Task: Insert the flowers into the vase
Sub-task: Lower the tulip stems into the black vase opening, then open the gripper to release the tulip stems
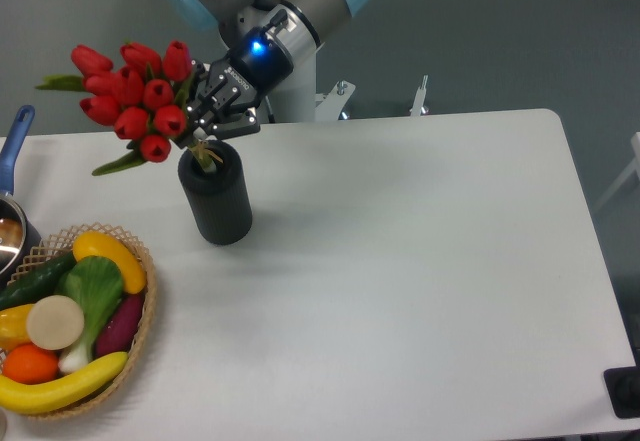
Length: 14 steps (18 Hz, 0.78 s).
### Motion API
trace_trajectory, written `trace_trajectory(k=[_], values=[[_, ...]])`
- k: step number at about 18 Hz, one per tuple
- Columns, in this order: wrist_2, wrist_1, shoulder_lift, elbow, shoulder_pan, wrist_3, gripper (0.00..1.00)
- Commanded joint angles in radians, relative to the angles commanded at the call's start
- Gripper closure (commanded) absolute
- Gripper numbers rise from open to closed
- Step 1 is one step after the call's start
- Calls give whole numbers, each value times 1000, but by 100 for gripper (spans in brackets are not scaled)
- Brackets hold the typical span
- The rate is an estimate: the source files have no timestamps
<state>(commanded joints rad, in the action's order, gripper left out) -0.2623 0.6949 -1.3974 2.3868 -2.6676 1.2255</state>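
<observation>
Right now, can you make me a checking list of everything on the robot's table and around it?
Surface: white table, bare across the middle and right.
Job's things: red tulips leaning left, stem ends inside the mouth of the dark ribbed vase, which stands upright.
Clutter: wicker basket of toy fruit and vegetables at front left; steel pot with blue handle at the left edge.
Grippers: gripper shut on the tulip stems just above the vase.
Cables: black cable looped along the robot's arm.
Surroundings: grey wall; black object at the lower right edge.
</observation>
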Motion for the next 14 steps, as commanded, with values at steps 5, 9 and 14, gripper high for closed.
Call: trace_trajectory(k=[5, 9, 14], values=[[-2, -2, -40, 32, -2, 90, 75], [-3, 0, -38, 58, -23, 114, 43], [-25, 0, -26, 81, -38, 112, 0]])
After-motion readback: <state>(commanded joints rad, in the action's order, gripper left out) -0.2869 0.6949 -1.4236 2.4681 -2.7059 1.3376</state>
